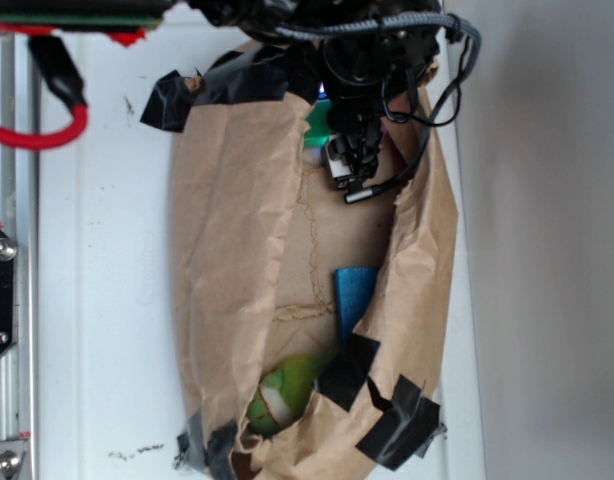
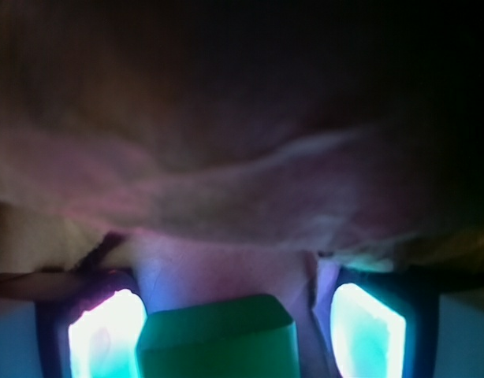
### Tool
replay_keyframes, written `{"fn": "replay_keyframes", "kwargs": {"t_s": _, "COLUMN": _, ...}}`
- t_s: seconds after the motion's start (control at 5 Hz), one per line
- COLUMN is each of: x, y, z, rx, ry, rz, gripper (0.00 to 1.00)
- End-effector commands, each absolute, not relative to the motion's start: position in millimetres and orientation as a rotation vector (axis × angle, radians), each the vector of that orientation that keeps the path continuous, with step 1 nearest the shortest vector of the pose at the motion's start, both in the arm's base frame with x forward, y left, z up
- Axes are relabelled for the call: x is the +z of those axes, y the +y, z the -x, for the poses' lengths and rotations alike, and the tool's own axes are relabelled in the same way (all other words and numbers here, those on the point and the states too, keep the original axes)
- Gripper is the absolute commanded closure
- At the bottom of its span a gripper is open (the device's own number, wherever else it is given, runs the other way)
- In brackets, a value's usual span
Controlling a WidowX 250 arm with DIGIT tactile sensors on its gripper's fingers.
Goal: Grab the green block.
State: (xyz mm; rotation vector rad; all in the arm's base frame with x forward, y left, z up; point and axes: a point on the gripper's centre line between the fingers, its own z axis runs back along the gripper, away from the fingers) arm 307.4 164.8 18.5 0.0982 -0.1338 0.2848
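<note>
Green block point(image 2: 218, 335) sits btwn the end effector point(image 2: 236, 331) fingers point(image 2: 108, 335), jaws open w/ gap on right side only, nothing held yet. Risk: closing off-center could nudge block, or snag the crumpled paper bag point(image 1: 237, 250) wall.

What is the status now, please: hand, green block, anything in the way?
Hand astride green block, grip not confirmed. Block sits at top end of paper bag. Nothing between pads and block.
</note>
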Motion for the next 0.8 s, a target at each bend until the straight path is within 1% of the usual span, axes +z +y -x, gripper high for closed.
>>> {"fn": "replay_keyframes", "kwargs": {"t_s": 0.0, "x": 26, "y": 187, "z": -311, "rx": 0.265, "ry": -0.197, "rz": -0.113, "gripper": 1.00}}
{"fn": "replay_keyframes", "kwargs": {"t_s": 0.4, "x": 36, "y": 185, "z": -309, "rx": 0.260, "ry": -0.202, "rz": -0.087, "gripper": 1.00}}
{"fn": "replay_keyframes", "kwargs": {"t_s": 0.6, "x": 53, "y": 175, "z": -300, "rx": 0.245, "ry": -0.190, "rz": -0.039, "gripper": 1.00}}
